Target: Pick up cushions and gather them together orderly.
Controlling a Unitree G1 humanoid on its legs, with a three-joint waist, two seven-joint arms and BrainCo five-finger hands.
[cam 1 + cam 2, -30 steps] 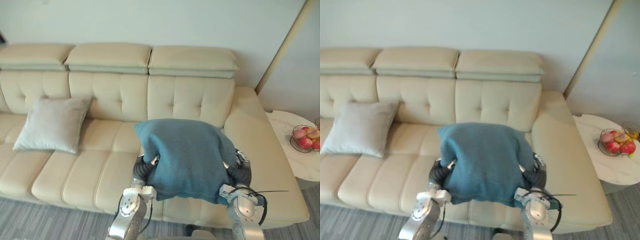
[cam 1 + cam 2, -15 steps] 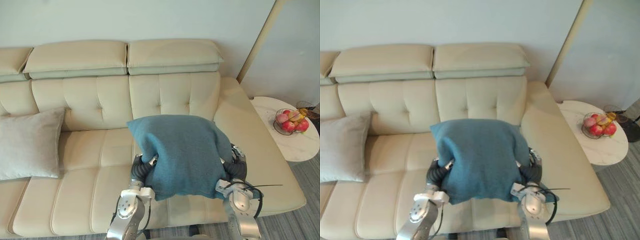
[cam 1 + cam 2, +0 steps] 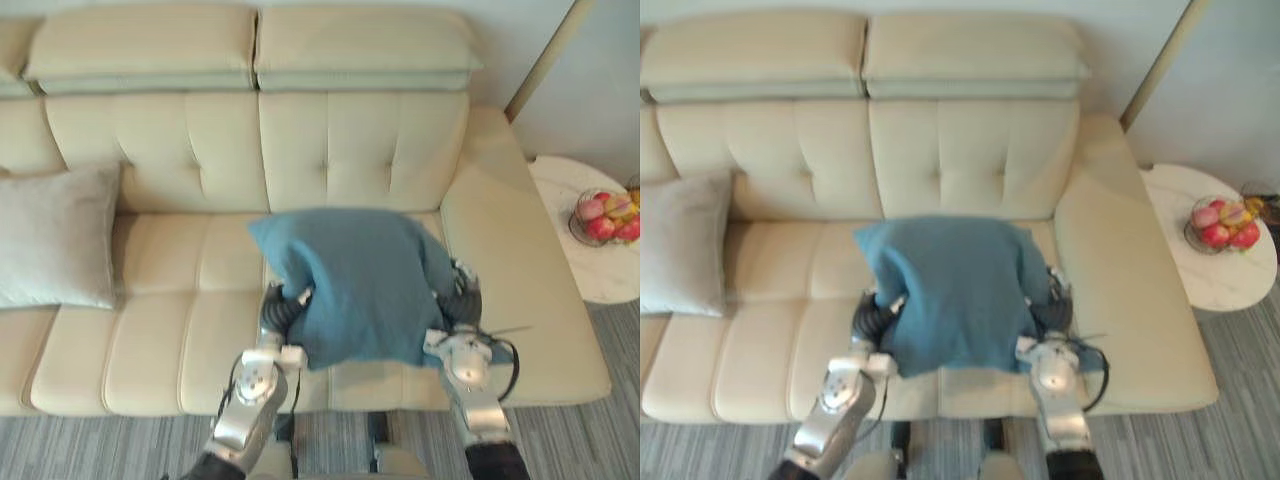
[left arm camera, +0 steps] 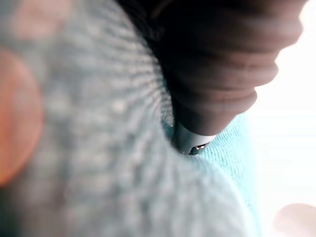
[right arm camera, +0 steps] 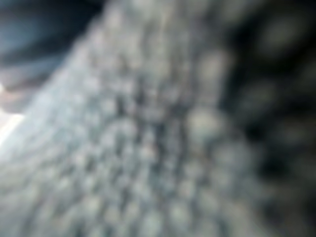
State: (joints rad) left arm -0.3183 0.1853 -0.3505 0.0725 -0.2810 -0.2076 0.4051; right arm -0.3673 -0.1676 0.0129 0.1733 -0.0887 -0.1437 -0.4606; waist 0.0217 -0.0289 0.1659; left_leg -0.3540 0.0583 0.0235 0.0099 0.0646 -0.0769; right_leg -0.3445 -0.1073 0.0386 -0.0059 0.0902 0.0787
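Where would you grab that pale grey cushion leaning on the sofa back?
Probably by its two side edges, coming from the front and pressing inward. The grey cushion is broad, soft and propped against the sofa backrest, so its right side looks free while its back is blocked. Its left edge runs past the picture's border.

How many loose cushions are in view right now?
2. Blue cushion between the left robot hand and right robot hand, over the sofa; grey cushion leaning on its backrest, far left. Others may be off-frame.
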